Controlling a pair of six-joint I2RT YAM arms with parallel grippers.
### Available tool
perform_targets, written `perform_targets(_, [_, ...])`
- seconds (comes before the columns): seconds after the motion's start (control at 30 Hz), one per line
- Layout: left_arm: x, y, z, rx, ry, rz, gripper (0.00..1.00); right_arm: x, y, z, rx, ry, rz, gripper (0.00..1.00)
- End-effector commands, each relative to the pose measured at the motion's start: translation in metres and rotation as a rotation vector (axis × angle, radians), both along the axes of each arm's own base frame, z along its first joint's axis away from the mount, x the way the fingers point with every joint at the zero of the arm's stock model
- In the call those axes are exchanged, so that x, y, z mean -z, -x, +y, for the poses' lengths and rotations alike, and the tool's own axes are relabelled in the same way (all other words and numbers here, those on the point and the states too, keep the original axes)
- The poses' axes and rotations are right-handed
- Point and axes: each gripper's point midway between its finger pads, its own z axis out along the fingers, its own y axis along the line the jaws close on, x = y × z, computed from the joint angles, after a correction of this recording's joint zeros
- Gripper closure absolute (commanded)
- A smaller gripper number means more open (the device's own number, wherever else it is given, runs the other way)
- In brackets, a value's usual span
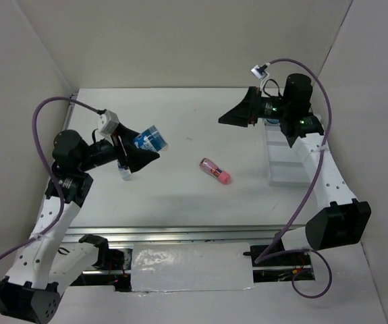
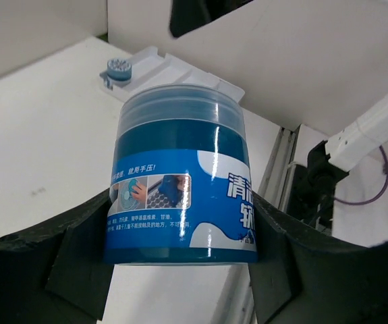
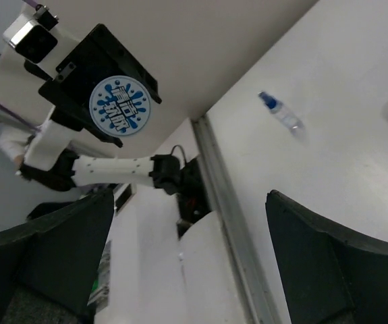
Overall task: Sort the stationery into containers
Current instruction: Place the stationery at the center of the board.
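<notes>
A round blue pot is held pinched in the left claw, raised above the table's left side. The white tray lies well apart at the far right, beneath the right arm, whose claw is spread and empty.

A flat white table surface carries the work area. Plain white panel walls enclose it at the back and on both sides. A strip of silver metal rail runs along the near edge of the table. Just in front of the rail lies a crinkled patch of shiny silver foil.
</notes>
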Motion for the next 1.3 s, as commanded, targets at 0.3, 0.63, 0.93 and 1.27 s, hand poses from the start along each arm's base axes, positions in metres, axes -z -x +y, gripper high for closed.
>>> perform_targets(0.3, [-0.013,0.041,0.002,-0.027,-0.116,-0.358,1.0,-0.023,0.083,0.101,-0.424,-0.092,0.053,0.0])
perform_targets(0.63, [-0.009,0.048,0.002,0.0,-0.149,-0.342,1.0,-0.005,0.086,0.157,-0.49,-0.04,0.064,0.0])
perform_targets(0.93, [-0.015,0.048,0.004,-0.013,-0.153,-0.383,1.0,0.002,0.096,0.173,-0.557,-0.051,0.108,0.0])
perform_targets(1.27, [-0.019,0.044,0.003,-0.02,-0.128,-0.373,1.0,-0.008,0.124,0.177,-0.663,-0.08,0.105,0.0])
